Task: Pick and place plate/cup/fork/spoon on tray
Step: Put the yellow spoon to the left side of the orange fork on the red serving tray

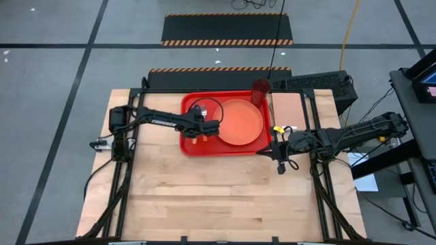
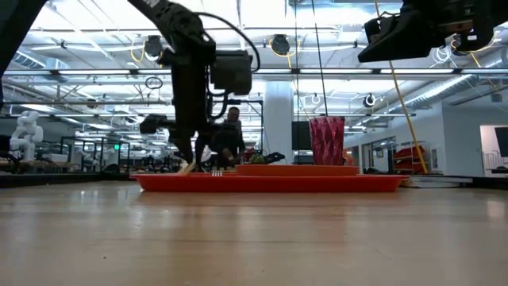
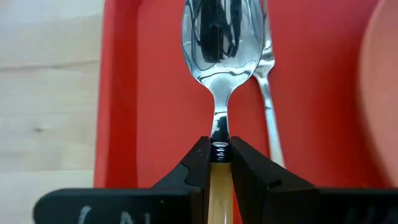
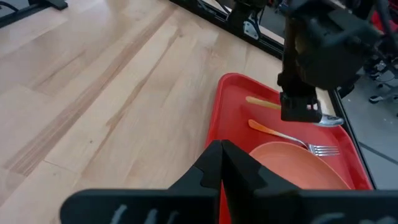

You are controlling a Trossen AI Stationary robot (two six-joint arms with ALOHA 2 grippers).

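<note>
white lettering on left arm (image 1: 158, 122), unreadable.

Mirror-bright metal spoon (image 3: 219, 46) bowl, glossy red plastic tray (image 3: 149, 93), matt pale wooden table (image 1: 225, 197).

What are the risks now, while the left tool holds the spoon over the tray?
1. The left tool grips the spoon only by its thin handle, so it may twist on release.
2. The fork lies right beside it on the tray; the spoon might land on it.
3. The plate is close, so the spoon could knock it.
</note>
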